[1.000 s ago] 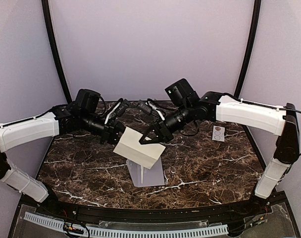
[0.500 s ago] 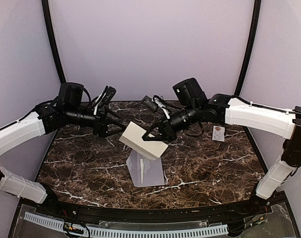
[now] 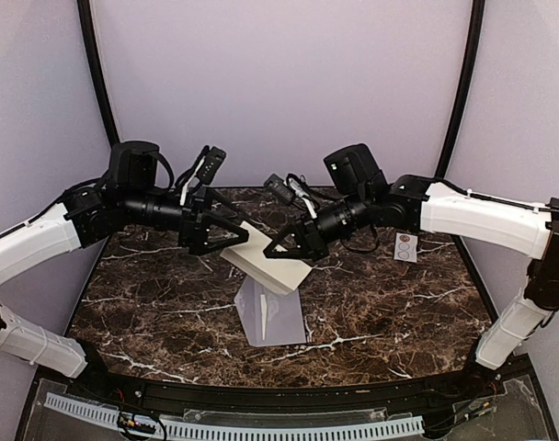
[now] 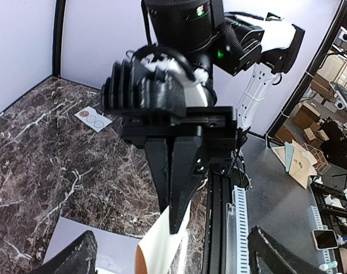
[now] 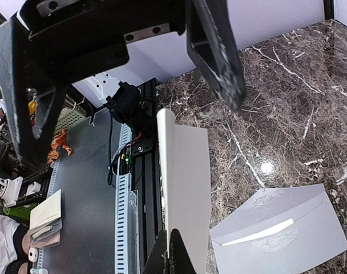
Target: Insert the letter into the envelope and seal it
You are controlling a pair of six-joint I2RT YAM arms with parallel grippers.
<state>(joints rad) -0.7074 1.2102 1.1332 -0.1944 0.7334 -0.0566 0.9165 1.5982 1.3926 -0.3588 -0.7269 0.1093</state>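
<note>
Dark marble table, lavender walls on three sides.

Left: my left gripper stands wide open, holding nothing, a finger on either side of the letter's left end without touching it.

Centre: the letter, a folded white sheet, hangs tilted in the air. The envelope lies flat on the table directly beneath, flap open; from overhead the letter covers its far edge.

Right: my right gripper is clamped shut on the letter's right end. A small sticker sheet lies well apart, near the far right corner.

View differences: the left wrist camera is largely blocked by the right gripper's body, with the sticker sheet behind it. The right wrist camera shows the letter edge-on and the envelope's whole open flap.
</note>
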